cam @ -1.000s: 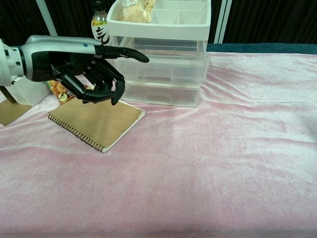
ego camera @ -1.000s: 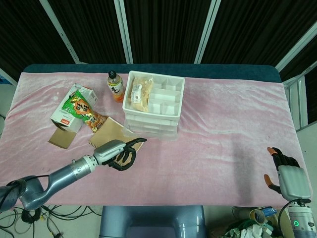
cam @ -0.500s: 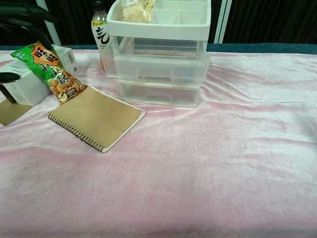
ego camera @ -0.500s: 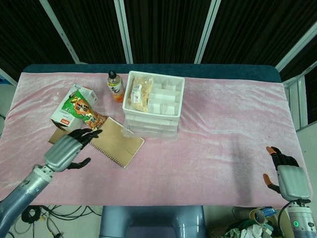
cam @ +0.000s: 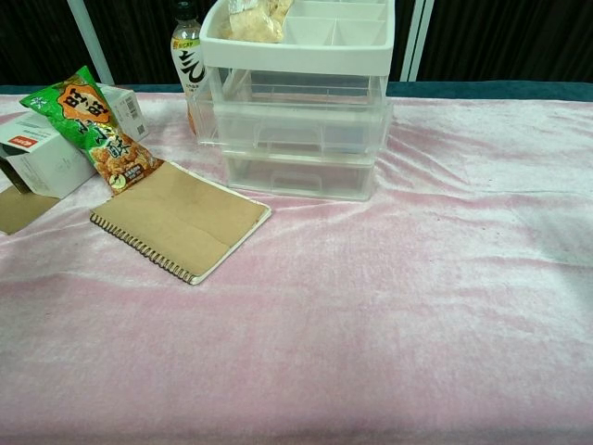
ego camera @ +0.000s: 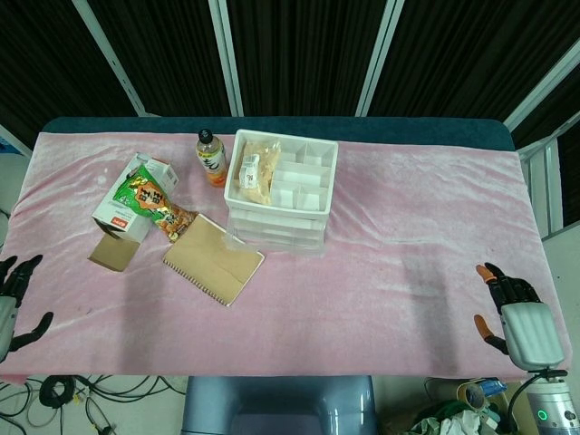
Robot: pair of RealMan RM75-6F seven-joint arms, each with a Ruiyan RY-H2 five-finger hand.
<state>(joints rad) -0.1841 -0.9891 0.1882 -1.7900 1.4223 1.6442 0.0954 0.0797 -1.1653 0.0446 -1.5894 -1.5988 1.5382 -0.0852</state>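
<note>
Head view shows my left hand point(ego camera: 14, 304) at the table's point(ego camera: 408, 227) near left edge and my right hand point(ego camera: 515, 317) at the near right corner, fingers apart, holding nothing. Right of the open carton lies the notebook point(ego camera: 214, 259), flat beside the drawer box point(ego camera: 276, 204), touching the snack bag point(ego camera: 149, 204). I judge it light, fairly stiff, best pinched at its free long edge.
</note>
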